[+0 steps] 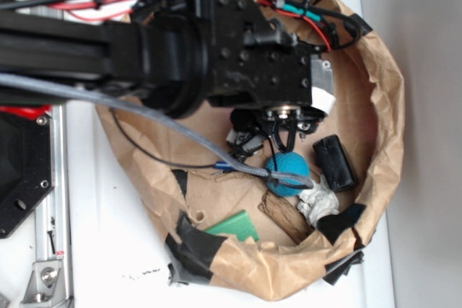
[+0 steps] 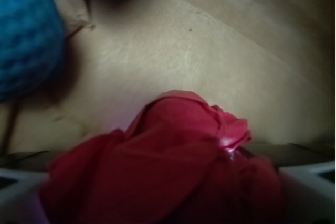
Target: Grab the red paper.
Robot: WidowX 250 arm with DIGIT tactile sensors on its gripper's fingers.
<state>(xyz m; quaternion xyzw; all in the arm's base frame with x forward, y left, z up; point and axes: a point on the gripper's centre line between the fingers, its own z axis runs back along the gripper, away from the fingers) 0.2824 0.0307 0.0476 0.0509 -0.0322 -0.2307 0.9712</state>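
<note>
Brown paper nest [image 1: 375, 91], arm reaching down inside, tool [image 1: 278, 138] clamped around red paper [image 2: 173, 166]

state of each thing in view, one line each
red paper: crumpled, filling the bottom of the wrist view between the gripper's pale fingers
gripper: down in the bin, partly open around the red paper
blue ball: resting on the bin floor
whitish paper wad: crumpled, loose beside the ball
brown paper bin: open-topped, taped
</note>
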